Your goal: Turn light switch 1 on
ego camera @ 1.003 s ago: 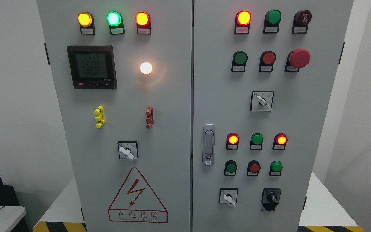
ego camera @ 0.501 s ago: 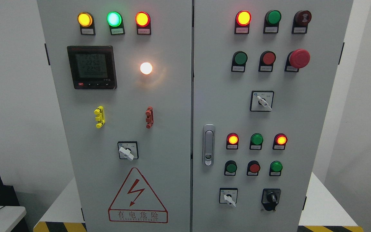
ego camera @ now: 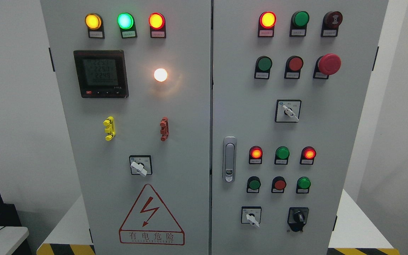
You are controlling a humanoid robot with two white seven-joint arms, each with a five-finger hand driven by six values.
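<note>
Grey metal two-door cabinet [ego camera: 190,141]: round white lamp [ego camera: 160,74] lit, right of its black digital meter [ego camera: 101,73]. White-handled rotary switch [ego camera: 140,165] sits below the meter. Neither robot hand in view; finger state cannot be told.

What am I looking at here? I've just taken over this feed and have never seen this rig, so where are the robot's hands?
This is the view from the camera on the humanoid robot's head, facing a grey electrical cabinet with two doors. The left door carries three lit lamps, a digital meter, a glowing white lamp, a yellow switch, a red switch, a rotary selector and a shock warning sign. The right door has a handle, lamps, push buttons and an emergency stop. Neither robot hand is in view, and nothing is held.
</note>
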